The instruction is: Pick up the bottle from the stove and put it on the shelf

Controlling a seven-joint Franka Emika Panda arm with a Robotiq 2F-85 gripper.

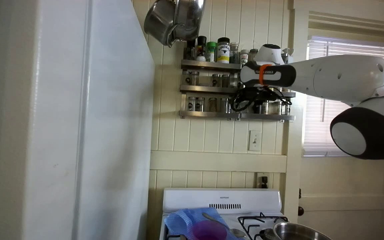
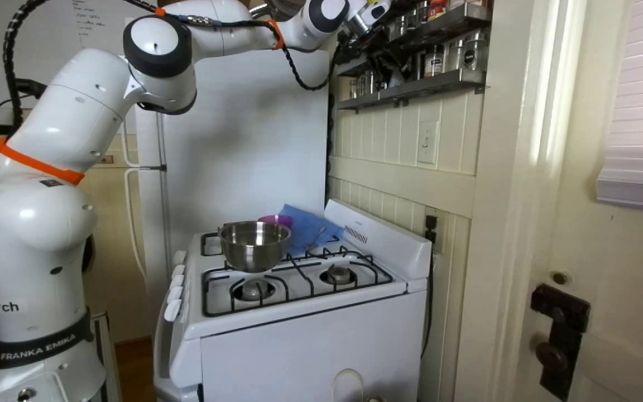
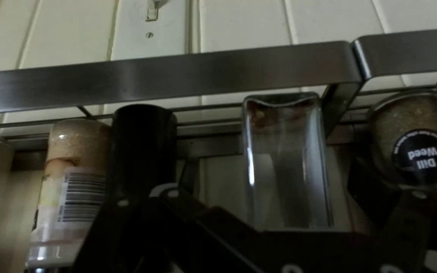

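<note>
clear square-sided glass bottle [image 3: 286,167], some reddish-brown stuff near its base, stands upright on the lowest tier of the stainless-steel wall spice rack [image 3: 165,77], close to the seam where two rack sections meet. wrist picture is upside down, so base shows at top; bottle's upper end hidden behind the gripper.

black two-finger gripper [image 3: 275,185] is released: fingers spread, one on each side of the bottle, strips of wall visible between glass and fingers both sides.

neighbours on same tier: plain black cylindrical container [image 3: 144,148], then a beige-filled bottle with a barcode label [image 3: 78,182]; past the seam, a glass jar with round black "dill weed" label [image 3: 412,129], one finger partly in front of it. white light-switch plate [image 3: 165,34] on the wall just below the rack.

white jointed robot arm [image 2: 70,120] with orange bands reaches to the rack in both exterior views; the bottle can't be picked out in either.

white gas range with black burner grates [image 2: 310,346] below. on it: round stainless-steel bowl [image 2: 254,248], rumpled blue cloth [image 2: 302,234], metal spoon [image 1: 238,232] partly on the cloth, purple round bowl [image 2: 277,220] on or beside the cloth, can't tell which.
</note>
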